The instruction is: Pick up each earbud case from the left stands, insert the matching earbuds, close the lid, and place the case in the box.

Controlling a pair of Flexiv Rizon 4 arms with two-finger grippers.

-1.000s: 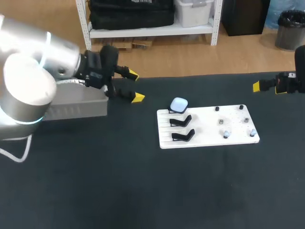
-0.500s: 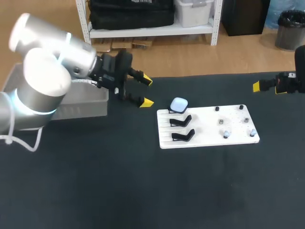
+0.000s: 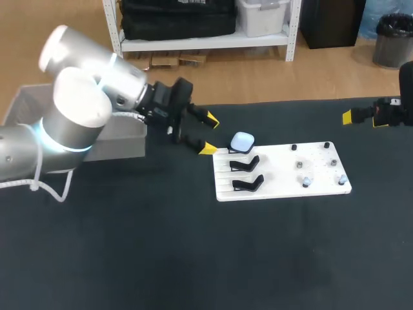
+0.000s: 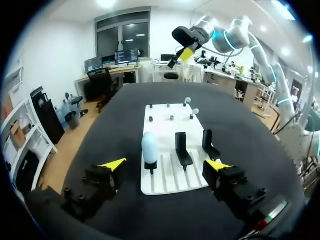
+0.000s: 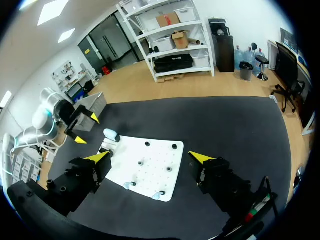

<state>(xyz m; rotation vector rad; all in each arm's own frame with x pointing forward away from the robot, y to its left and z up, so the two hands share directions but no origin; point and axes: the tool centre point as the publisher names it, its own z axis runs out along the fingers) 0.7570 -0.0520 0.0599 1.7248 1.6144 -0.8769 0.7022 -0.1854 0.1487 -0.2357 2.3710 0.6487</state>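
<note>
A black-covered desk point(image 3: 193, 258) is filling the foreground. A wooden floor point(image 3: 335, 71) is stretching behind it, white shelving point(image 3: 206, 40) is standing there, and ceiling lights point(image 5: 47, 11) are shining.

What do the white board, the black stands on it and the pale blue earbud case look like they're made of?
White board: probably matte plastic or painted sheet; flat, even white, grooved at one end.
Black stands: likely moulded plastic; dull black, bent shape.
Earbud case: apparently smooth plastic; rounded, with a faint sheen.
</note>
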